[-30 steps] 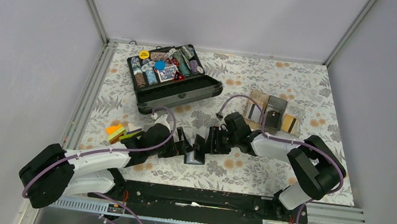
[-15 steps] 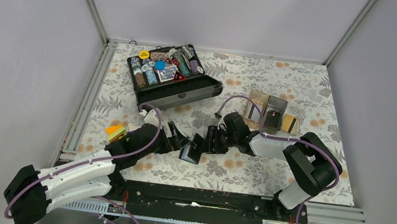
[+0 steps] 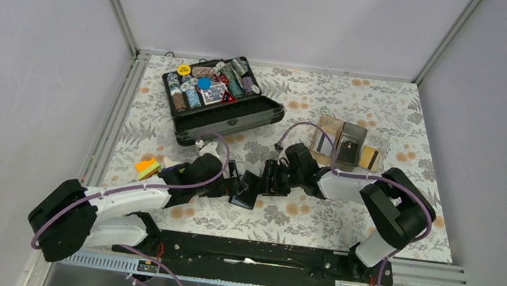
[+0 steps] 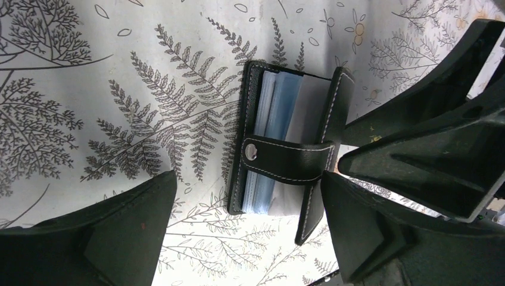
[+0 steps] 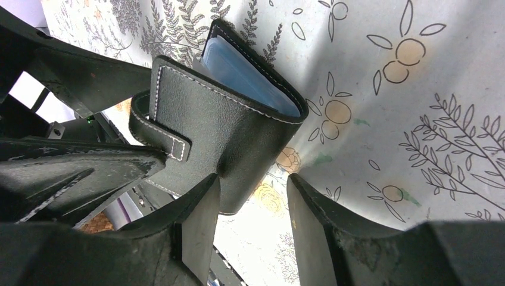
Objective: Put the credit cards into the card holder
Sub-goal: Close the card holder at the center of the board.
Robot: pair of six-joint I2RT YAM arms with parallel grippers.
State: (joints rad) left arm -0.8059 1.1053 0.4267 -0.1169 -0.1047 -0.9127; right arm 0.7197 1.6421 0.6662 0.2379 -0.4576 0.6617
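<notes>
The card holder (image 3: pixel 245 190) is a small black wallet on the flowered cloth between my two grippers. Its snap strap (image 4: pixel 286 156) runs across the blue-grey pockets (image 4: pixel 271 143). My left gripper (image 4: pixel 244 238) stands wide open, one finger on each side of the card holder (image 4: pixel 253 119) and clear of it. My right gripper (image 5: pixel 253 232) is open too. A corner of the card holder (image 5: pixel 232 137) lies between its fingers, against the left finger (image 5: pixel 199 229). The credit cards, a white one (image 3: pixel 323 143) and a tan one with a dark stripe (image 3: pixel 370 158), lie at the back right.
The cards rest in a clear tray (image 3: pixel 351 131). A large black case (image 3: pixel 220 102) full of chips stands open at the back left. An orange and yellow item (image 3: pixel 147 168) lies beside the left arm (image 3: pixel 127 197).
The left arm's elbow swung out toward the near left and came back. The card holder has shifted slightly up and left between the grippers. Both grippers kept their width.
</notes>
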